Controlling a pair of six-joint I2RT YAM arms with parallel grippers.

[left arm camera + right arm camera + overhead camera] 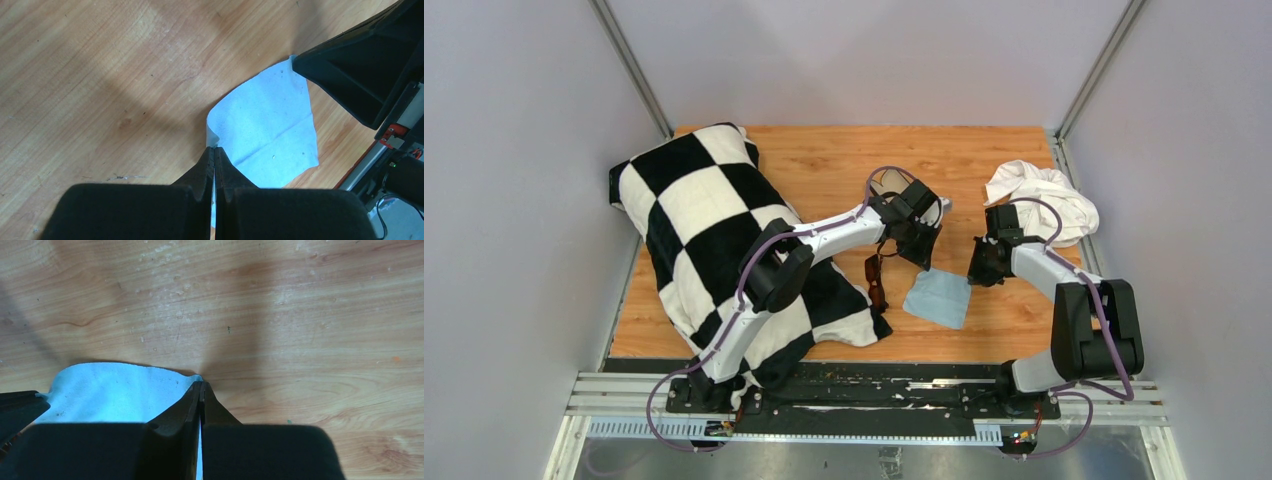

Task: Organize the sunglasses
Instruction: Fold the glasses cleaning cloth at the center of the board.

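Observation:
The sunglasses (876, 283), dark reddish-brown, lie on the wooden table just left of a small light blue cloth (938, 298). My left gripper (927, 262) is at the cloth's far left corner. In the left wrist view the left gripper (214, 148) is shut on that corner of the cloth (270, 125). My right gripper (980, 275) is at the cloth's right corner. In the right wrist view the right gripper (201, 385) is shut, with the cloth (115, 392) pinched between its fingers. Neither gripper touches the sunglasses.
A large black-and-white checkered blanket (704, 230) covers the left of the table, under the left arm. A crumpled white cloth (1044, 195) lies at the back right. Grey walls close in both sides, and a metal rail (864, 400) runs along the near edge.

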